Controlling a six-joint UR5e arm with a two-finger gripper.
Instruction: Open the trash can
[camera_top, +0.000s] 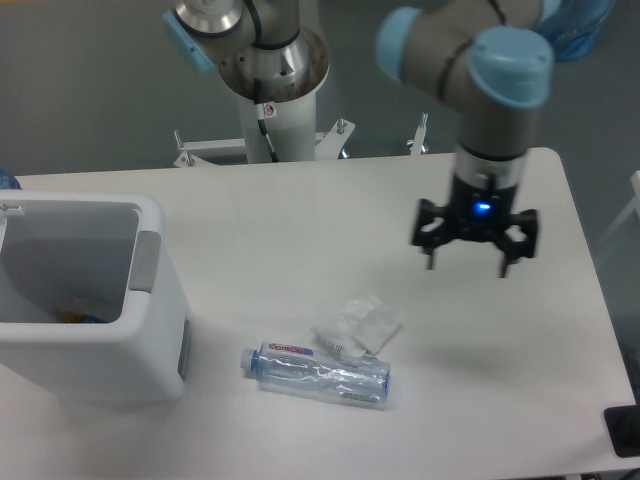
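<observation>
Gripper (467, 263) hanging over the right half of the table (300, 210), fingers spread wide and holding nothing, a blue light lit on its wrist. Well apart from the bin (90, 300) — that at the far left edge, white and boxy, top open so the inside shows, something yellow and blue lying at the bottom. Grey tab (146, 262) on the bin's right rim. Near the front of the table, a clear plastic bottle (318, 374) lying on its side, cap end pointing left. Just behind it, touching or nearly so, a crumpled clear wrapper (357, 325). Arm's base (270, 80) standing behind the table's far edge.
</observation>
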